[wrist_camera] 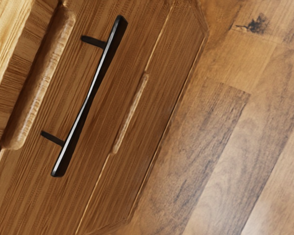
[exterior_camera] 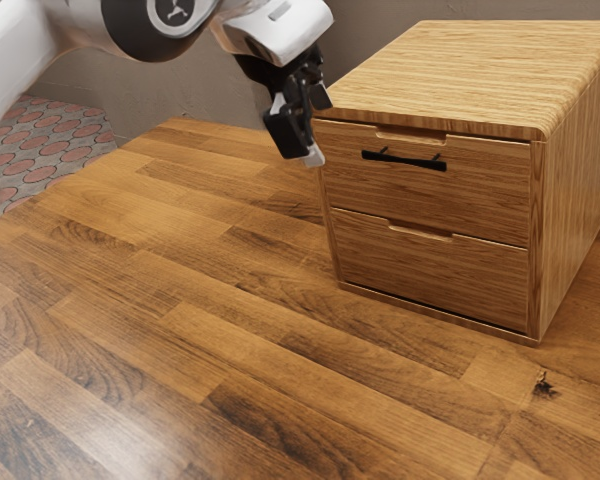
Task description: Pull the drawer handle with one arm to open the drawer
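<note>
I saw one wooden cabinet (exterior_camera: 480,70) standing on the floor, and it had two drawers in its front. The upper drawer (exterior_camera: 420,190) and the lower drawer (exterior_camera: 430,265) both sat flush in the front, so I could not see what was inside them. The drawer handle (exterior_camera: 404,160), a thin black bar, was fixed across the upper drawer on two short posts. The lower drawer had only a shallow notch at its top edge, and there was one more notch above the handle.

My gripper (exterior_camera: 300,140) hung in the air just beside the cabinet's front corner on the exterior view's left, at the height of the upper drawer and apart from the handle. I could not tell if the claw was wide or narrow. In the wrist view the handle (wrist_camera: 90,95) ran across the upper drawer (wrist_camera: 34,205), with the lower drawer (wrist_camera: 161,98) next to it.

The floor (exterior_camera: 180,330) was of brown wooden planks, with one small dark mark (exterior_camera: 543,386) near the cabinet. A patch of red and grey patterned tiles (exterior_camera: 50,140) lay by the grey wall (exterior_camera: 160,95).
</note>
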`<state>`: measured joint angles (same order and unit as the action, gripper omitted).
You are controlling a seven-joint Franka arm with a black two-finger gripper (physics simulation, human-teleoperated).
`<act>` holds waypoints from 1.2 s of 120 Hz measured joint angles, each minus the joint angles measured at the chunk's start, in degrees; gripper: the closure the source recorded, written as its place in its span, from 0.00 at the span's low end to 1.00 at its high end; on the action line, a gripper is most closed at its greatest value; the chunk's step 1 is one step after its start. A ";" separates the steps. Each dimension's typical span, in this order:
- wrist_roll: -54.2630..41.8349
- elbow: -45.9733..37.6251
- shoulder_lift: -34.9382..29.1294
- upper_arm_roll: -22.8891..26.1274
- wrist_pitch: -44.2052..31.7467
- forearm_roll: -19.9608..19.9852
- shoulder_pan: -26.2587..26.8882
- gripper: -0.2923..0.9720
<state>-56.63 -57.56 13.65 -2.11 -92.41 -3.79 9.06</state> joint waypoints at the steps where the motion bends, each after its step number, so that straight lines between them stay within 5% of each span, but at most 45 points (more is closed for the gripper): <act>1: -0.23 -0.02 -0.06 0.00 -0.09 0.00 0.14 0.25; 144: -14.74 -0.17 4.75 4.67 -7.69 -0.30 4.04 0.25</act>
<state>-71.37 -57.73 18.40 2.56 -100.10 -4.09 13.10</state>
